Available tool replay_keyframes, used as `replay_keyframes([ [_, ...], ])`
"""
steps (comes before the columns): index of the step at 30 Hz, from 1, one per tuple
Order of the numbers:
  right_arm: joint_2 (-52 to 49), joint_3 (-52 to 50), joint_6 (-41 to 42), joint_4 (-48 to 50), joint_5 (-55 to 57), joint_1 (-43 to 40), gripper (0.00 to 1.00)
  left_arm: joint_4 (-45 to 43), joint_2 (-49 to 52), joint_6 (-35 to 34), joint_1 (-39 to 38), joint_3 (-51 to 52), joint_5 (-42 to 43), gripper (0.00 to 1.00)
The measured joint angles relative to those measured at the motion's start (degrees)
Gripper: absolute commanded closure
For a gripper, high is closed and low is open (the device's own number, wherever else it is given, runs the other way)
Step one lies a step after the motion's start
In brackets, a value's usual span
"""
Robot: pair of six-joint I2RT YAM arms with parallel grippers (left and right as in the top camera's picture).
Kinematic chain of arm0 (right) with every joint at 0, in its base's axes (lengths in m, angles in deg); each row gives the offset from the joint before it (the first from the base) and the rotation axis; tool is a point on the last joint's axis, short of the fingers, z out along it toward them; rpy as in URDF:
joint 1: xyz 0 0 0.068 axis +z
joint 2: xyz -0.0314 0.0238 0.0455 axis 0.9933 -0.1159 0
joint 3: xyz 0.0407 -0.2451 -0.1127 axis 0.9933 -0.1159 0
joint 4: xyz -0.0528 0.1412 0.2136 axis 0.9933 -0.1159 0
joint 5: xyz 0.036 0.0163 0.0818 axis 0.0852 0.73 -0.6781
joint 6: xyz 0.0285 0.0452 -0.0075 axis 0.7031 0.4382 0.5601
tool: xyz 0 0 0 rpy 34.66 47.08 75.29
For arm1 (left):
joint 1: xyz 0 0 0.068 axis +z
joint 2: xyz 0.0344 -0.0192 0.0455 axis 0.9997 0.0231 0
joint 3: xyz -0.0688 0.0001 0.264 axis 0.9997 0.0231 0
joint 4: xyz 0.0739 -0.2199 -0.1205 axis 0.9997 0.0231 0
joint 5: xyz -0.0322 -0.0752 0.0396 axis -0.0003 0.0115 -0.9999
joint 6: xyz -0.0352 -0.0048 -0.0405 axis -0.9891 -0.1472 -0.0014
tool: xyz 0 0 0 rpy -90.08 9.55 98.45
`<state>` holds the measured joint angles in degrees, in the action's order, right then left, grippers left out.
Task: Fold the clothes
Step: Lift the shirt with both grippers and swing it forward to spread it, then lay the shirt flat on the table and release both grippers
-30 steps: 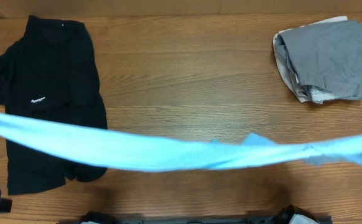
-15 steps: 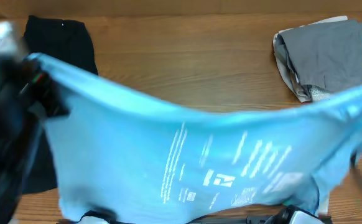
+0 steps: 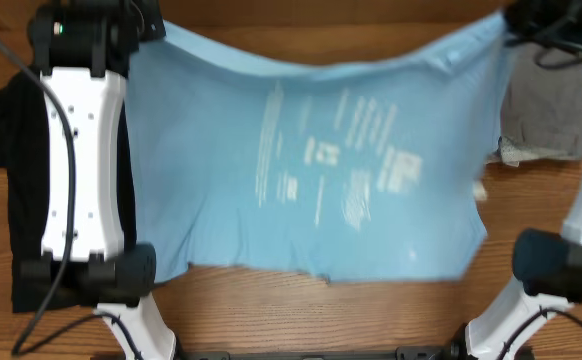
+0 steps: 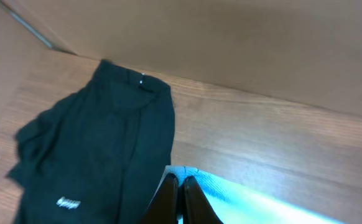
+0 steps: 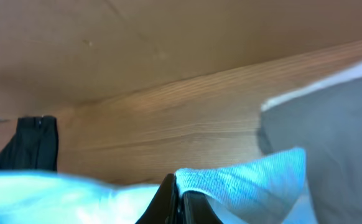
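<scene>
A light blue T-shirt [image 3: 311,170] with white print hangs spread between my two arms across the middle of the table. My left gripper [image 4: 177,181] is shut on its far left corner [image 4: 196,179], seen in the overhead view at the top left [image 3: 156,22]. My right gripper [image 5: 175,184] is shut on its far right corner [image 5: 243,177], at the top right in the overhead view [image 3: 506,18]. A black shirt [image 3: 6,130] lies flat at the left, partly under the left arm; it also shows in the left wrist view [image 4: 100,143].
A folded grey garment [image 3: 546,115] on a white one lies at the far right, partly behind the blue shirt and the right arm; it shows in the right wrist view [image 5: 330,118]. The wooden table [image 3: 531,210] shows around the shirt.
Both arms have swung the blue shirt away from the near edge toward the far side, and it has opened from a stretched band into a wide spread sheet. The arms now show in the overhead view.
</scene>
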<state>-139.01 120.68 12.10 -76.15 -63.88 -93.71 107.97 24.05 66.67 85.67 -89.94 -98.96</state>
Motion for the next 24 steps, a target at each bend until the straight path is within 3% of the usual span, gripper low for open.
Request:
replay_keyframes([
  [5, -8.13, -0.04, 0.0, 13.33, 1.97, 4.98, 0.96, -11.63, 9.53, 0.04, 1.86, 0.11, 3.76, 0.96],
  [9, -12.72, -0.07, 0.33, 17.79, 3.5, 7.06, 0.96, -14.91, 15.02, 0.02, 1.86, 0.09, 4.9, 0.96],
  [24, -15.98, -0.04, 1.05, 11.56, 6.23, 7.37, 0.96, -13.55, 18.86, 0.07, 1.92, 0.39, 5.64, 0.96],
])
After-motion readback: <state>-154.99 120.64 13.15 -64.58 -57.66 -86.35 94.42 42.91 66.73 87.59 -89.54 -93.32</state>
